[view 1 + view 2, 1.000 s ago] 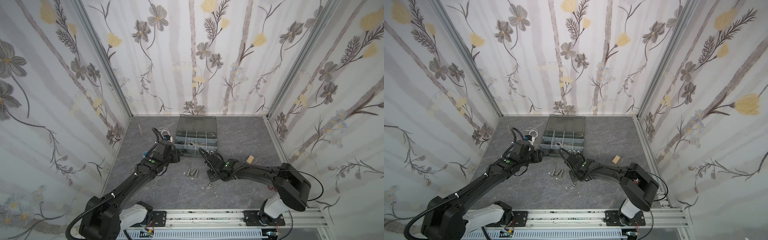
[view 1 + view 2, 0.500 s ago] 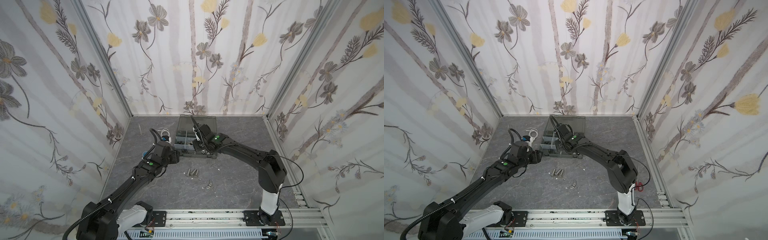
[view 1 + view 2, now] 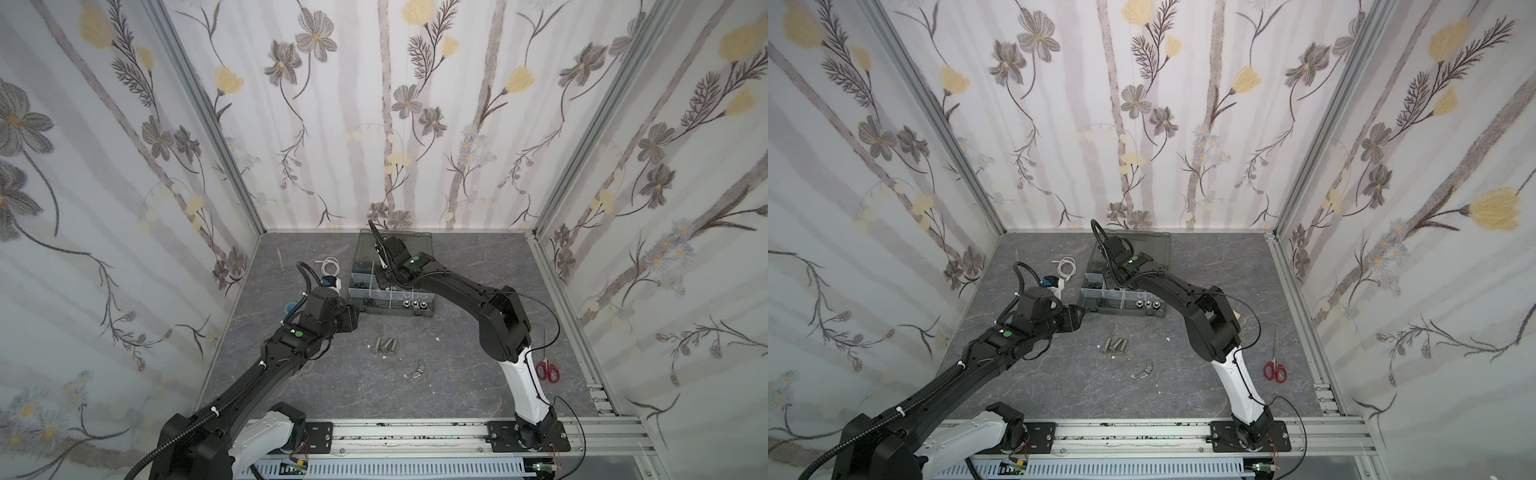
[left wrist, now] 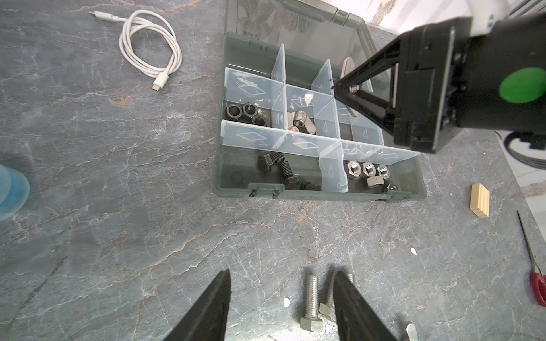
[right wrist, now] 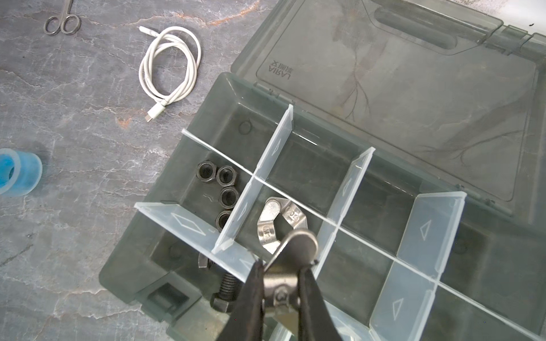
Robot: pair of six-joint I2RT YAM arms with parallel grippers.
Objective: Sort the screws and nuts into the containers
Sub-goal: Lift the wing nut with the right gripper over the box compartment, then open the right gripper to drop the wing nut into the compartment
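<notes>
Silver-coloured, a wing nut [image 5: 282, 285] is pinched tightly in the right fingers [image 5: 249, 298] above the compartment [image 5: 326, 242] holding its like, evidently for dropping there; the left fingers [image 4: 206, 310] are held half-spread and empty near loose screws [image 4: 312, 298] on the desk [image 4: 118, 206].

Bright, soft, even light falls from above; shadows on the table [image 3: 332, 395] are faint. The walls [image 3: 104, 249] bow toward the edges in both top views. My right gripper [image 5: 282, 265] looks soft close up, and the lid [image 5: 413, 103] carries pale reflections.
</notes>
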